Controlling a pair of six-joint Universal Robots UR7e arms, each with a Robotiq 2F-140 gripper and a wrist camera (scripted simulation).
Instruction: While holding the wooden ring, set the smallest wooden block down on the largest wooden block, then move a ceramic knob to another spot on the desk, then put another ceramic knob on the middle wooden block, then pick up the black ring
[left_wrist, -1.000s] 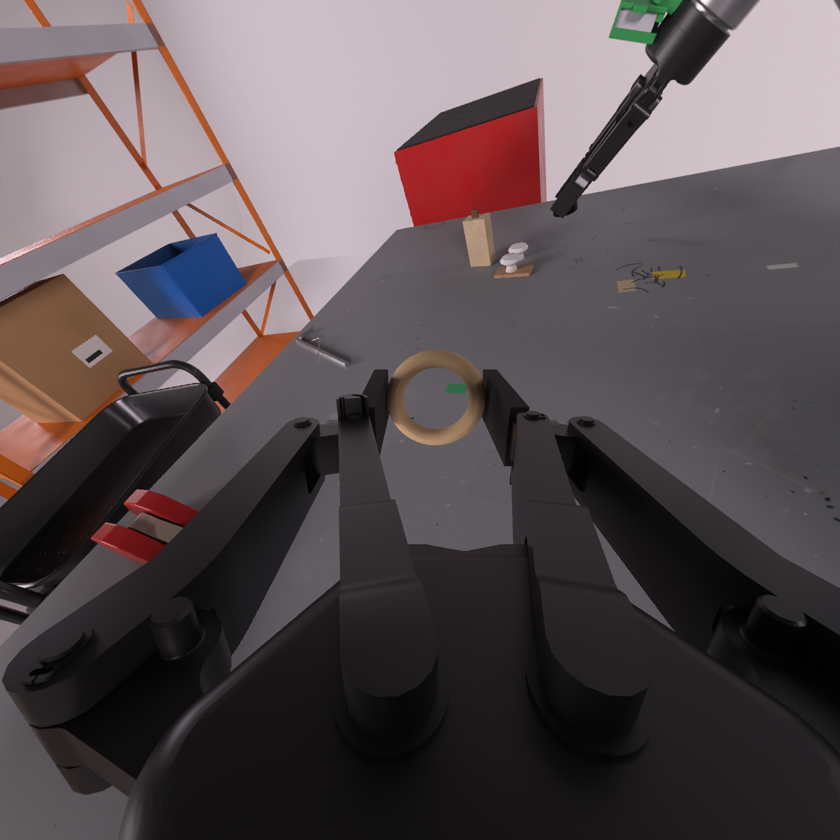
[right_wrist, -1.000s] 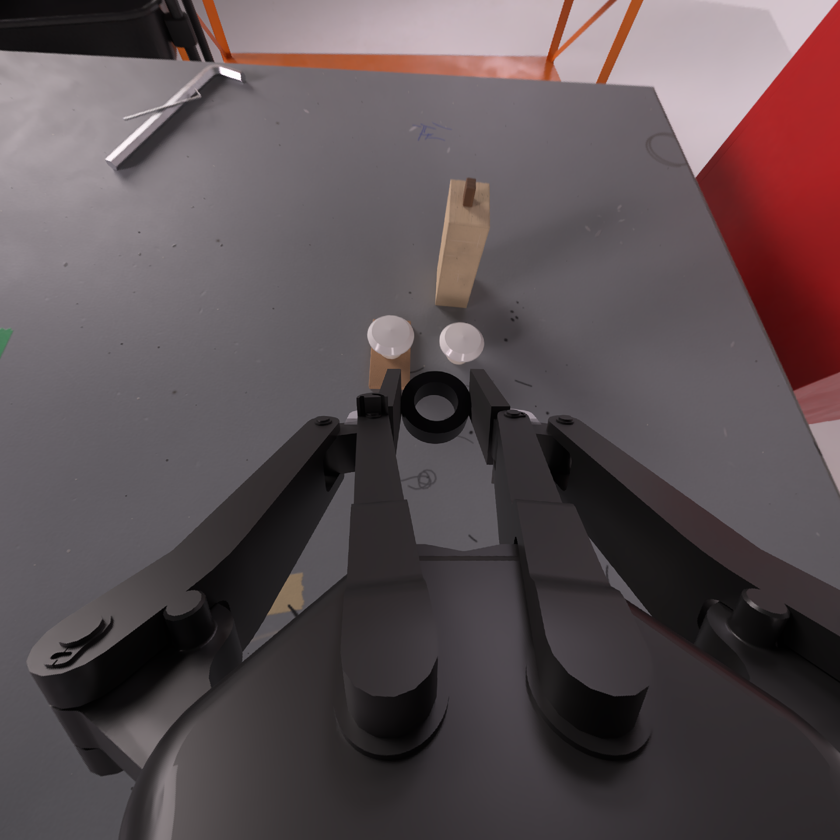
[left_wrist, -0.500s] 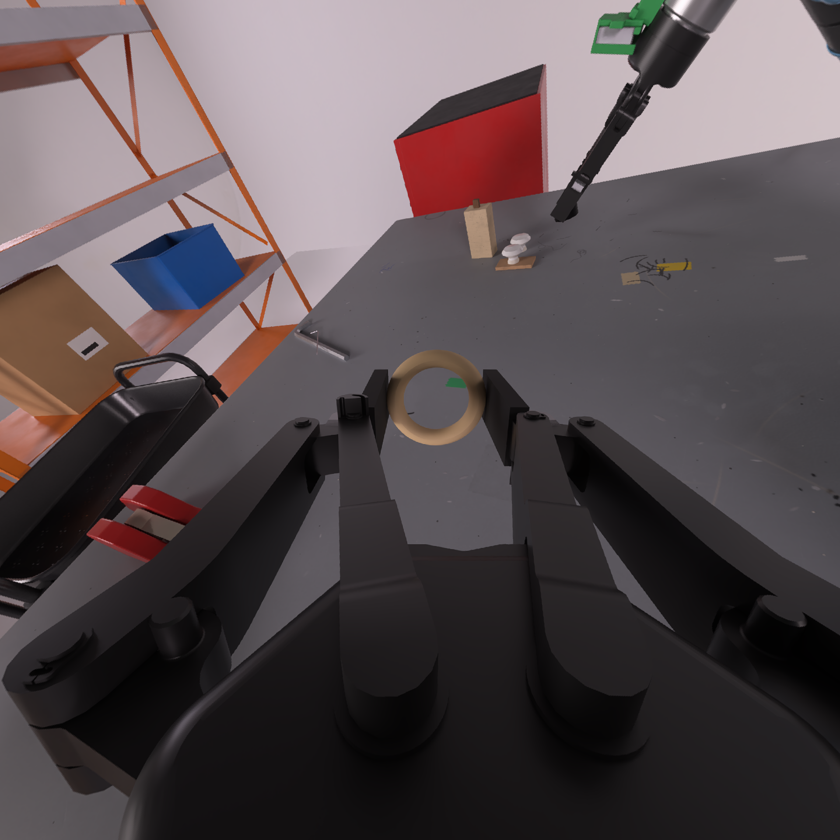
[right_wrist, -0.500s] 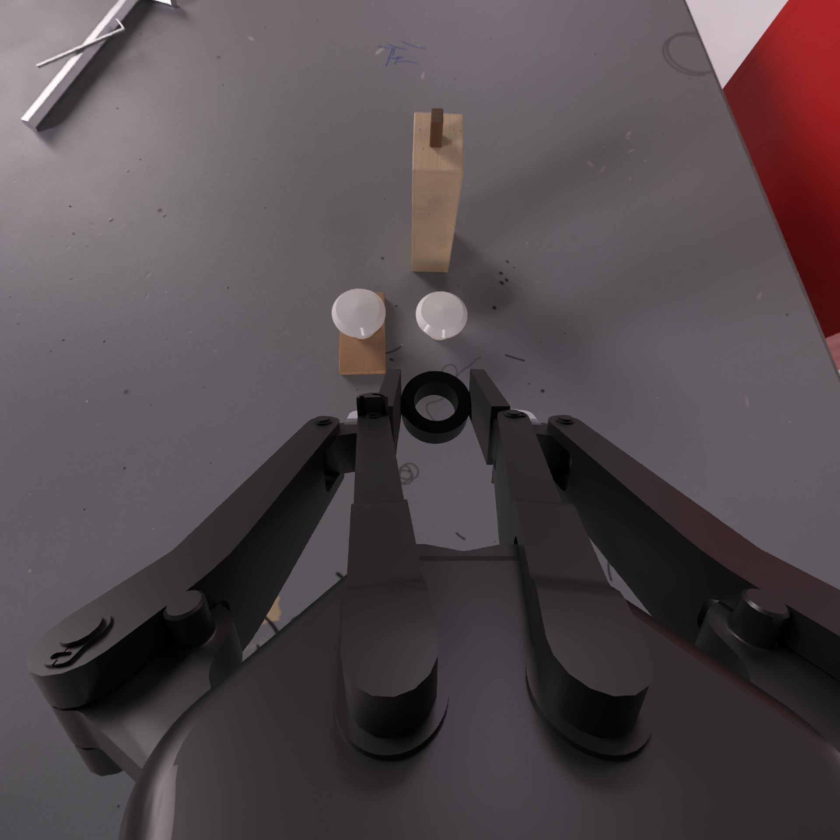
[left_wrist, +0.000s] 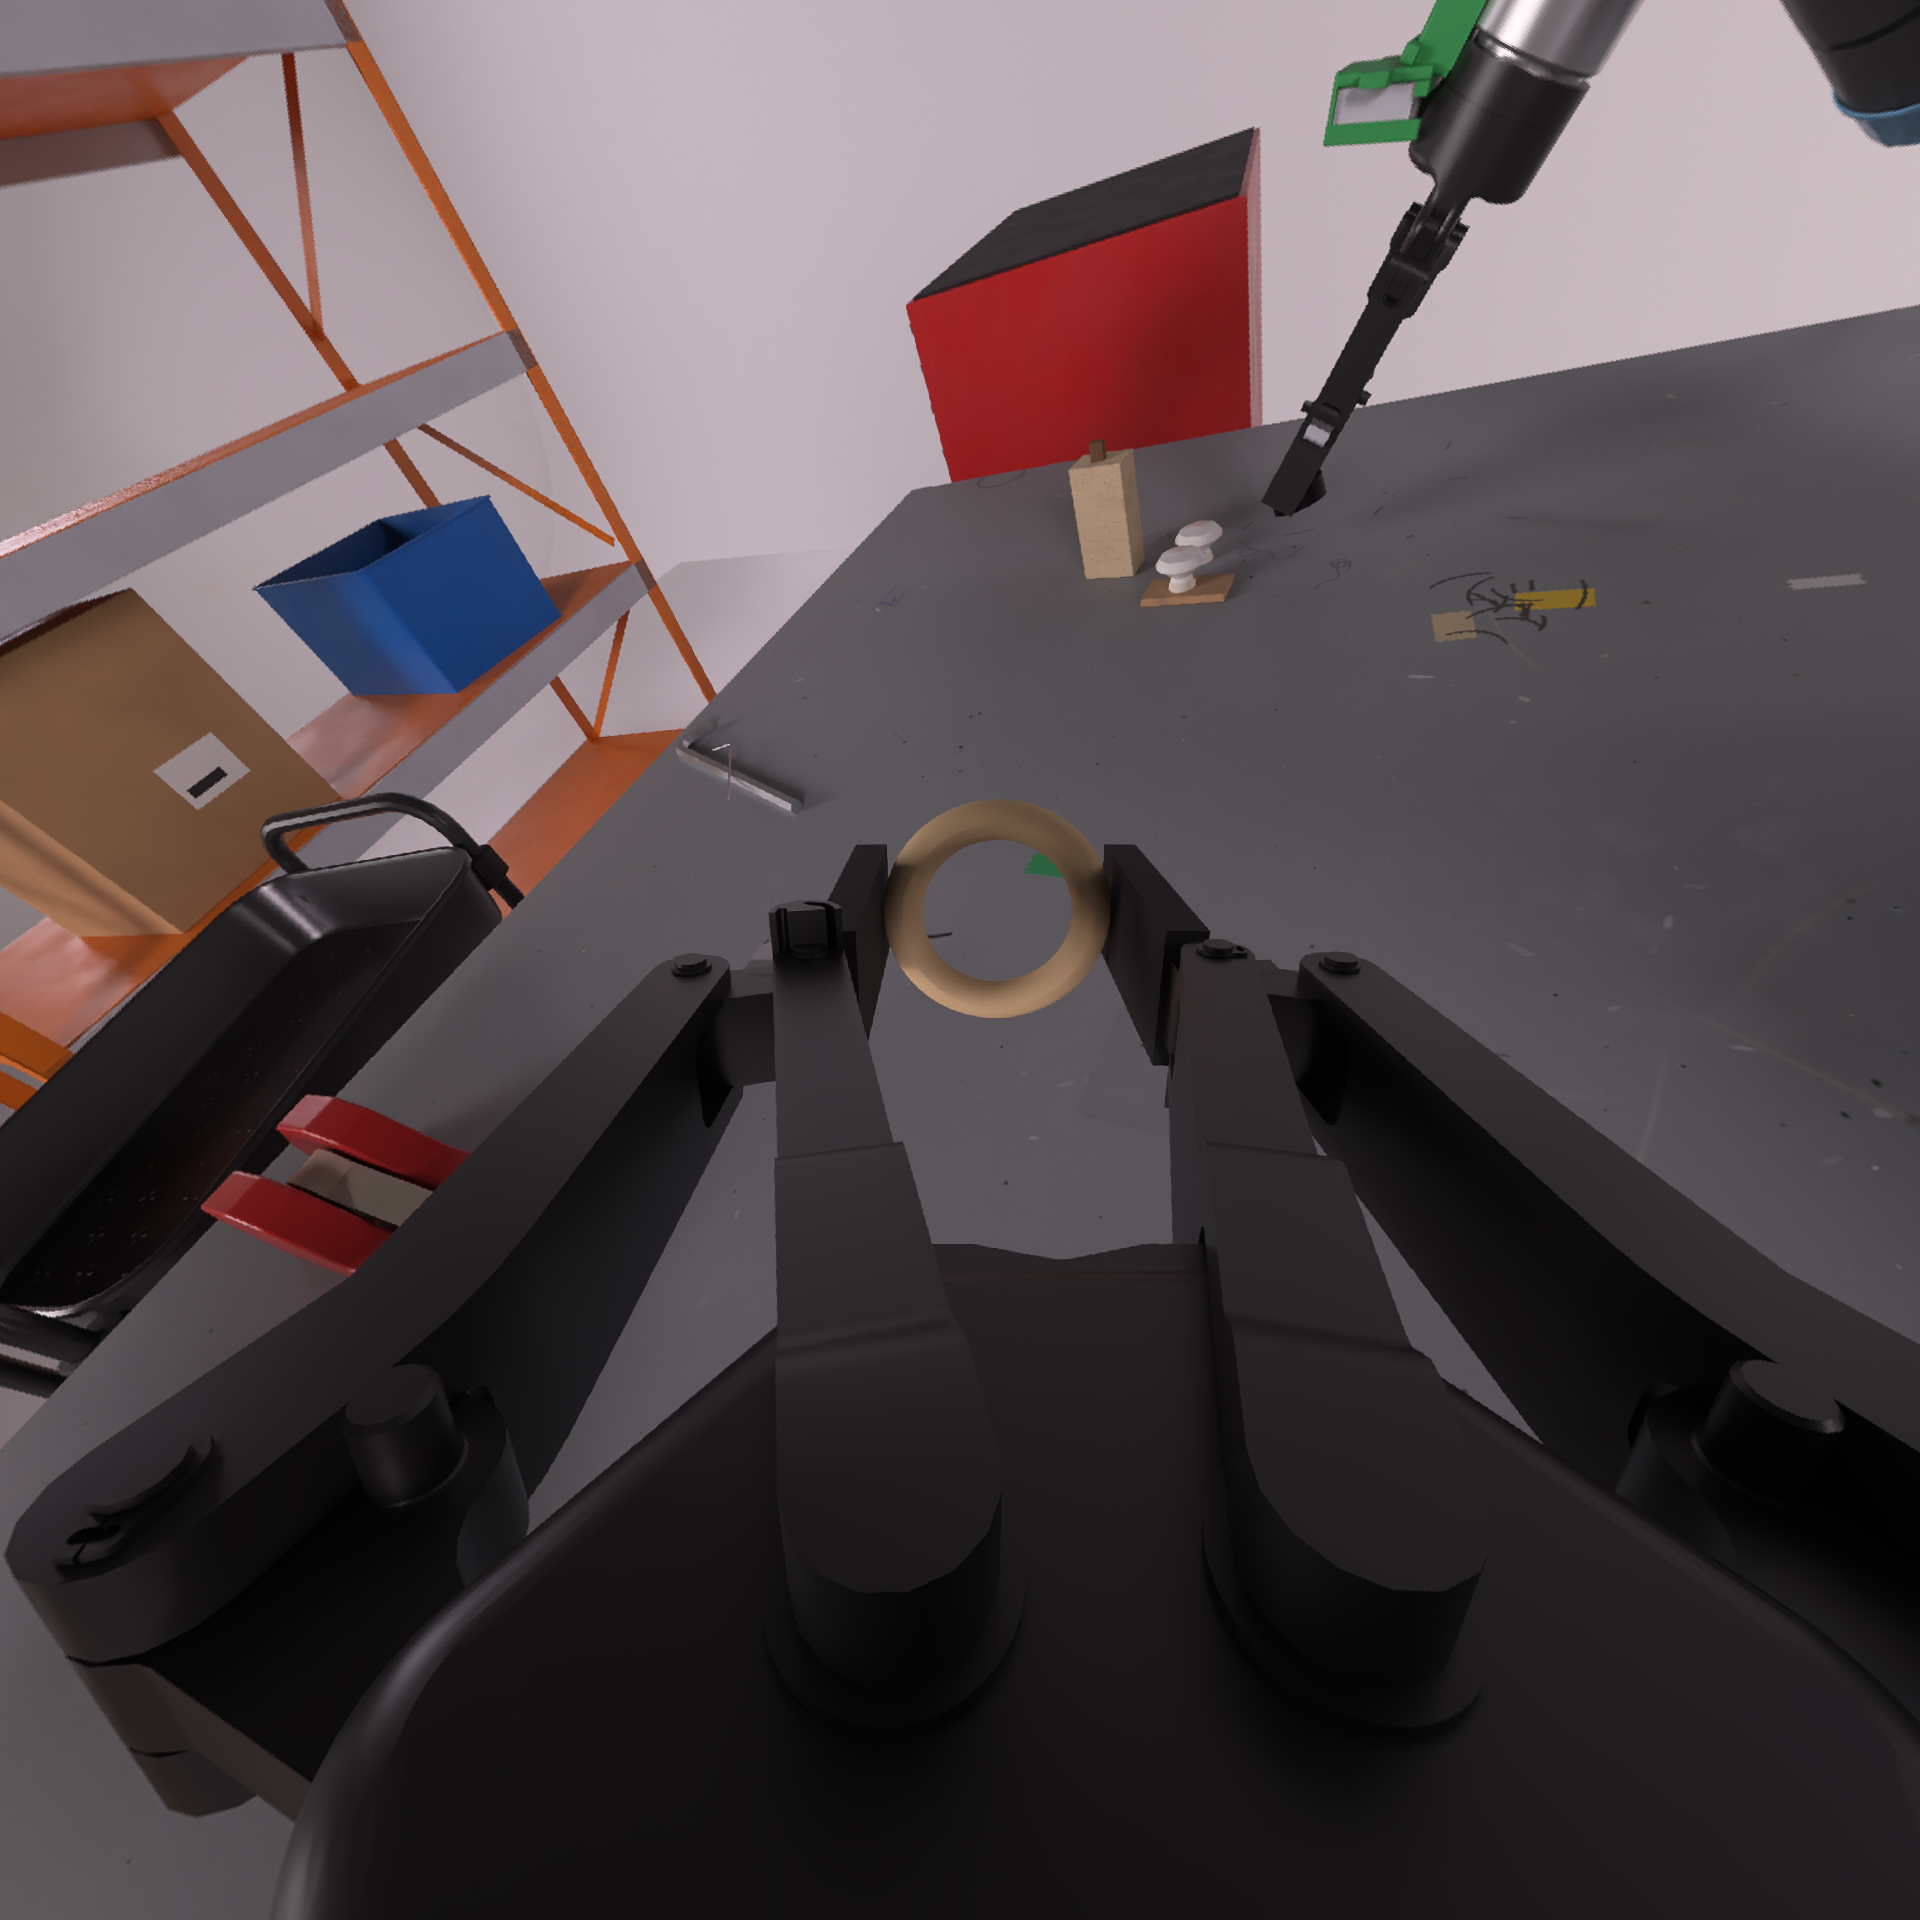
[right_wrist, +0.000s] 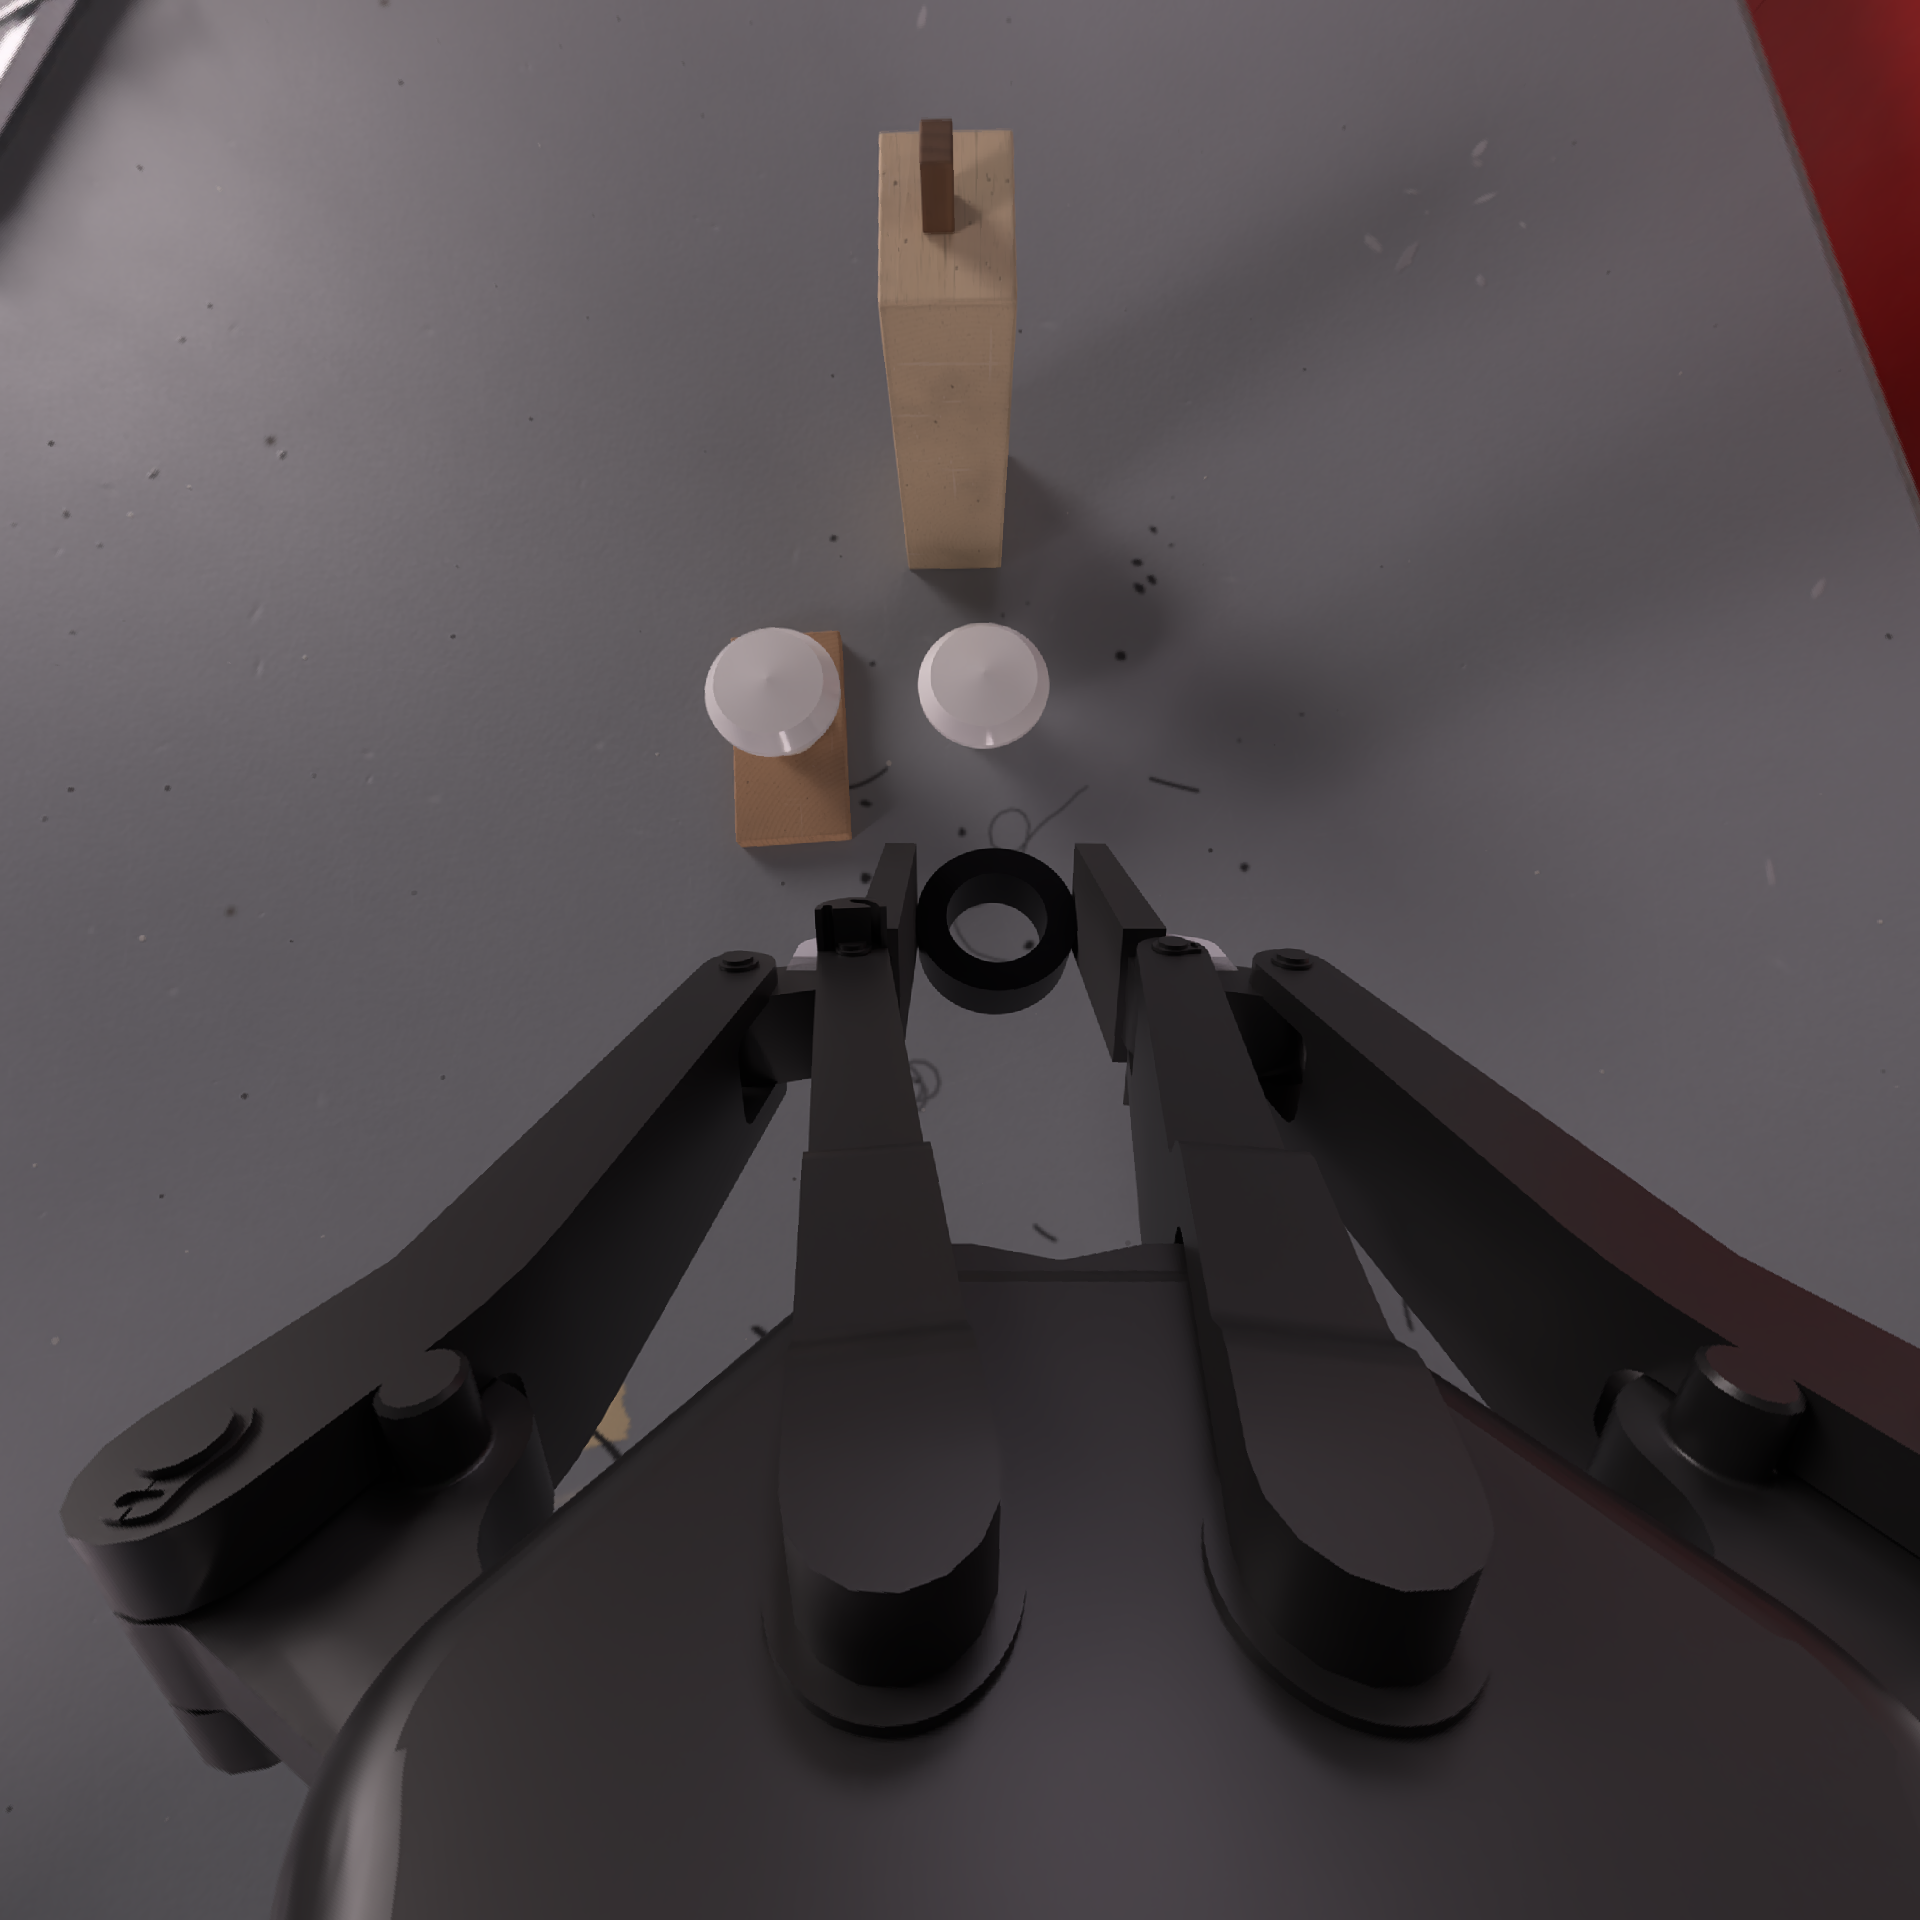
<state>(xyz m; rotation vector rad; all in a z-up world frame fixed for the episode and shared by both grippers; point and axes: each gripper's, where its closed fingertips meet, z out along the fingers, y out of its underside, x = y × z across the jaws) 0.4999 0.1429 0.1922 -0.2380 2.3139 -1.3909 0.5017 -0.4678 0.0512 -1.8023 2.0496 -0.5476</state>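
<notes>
the right tool lowers toward the grey counter with the flat black ring pinched between its narrowed fingers, blocks and knobs growing below. the left tool stays clamped on the round wooden ring, so the last step looks done.

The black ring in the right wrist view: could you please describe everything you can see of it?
The black ring is a thick, matte band with a round hole, through which the grey desk shows. It sits face-on between the fingertips of the right gripper, whose pads press its left and right sides. It appears lifted clear of the desk, nearer the camera than the two white knobs.
</notes>
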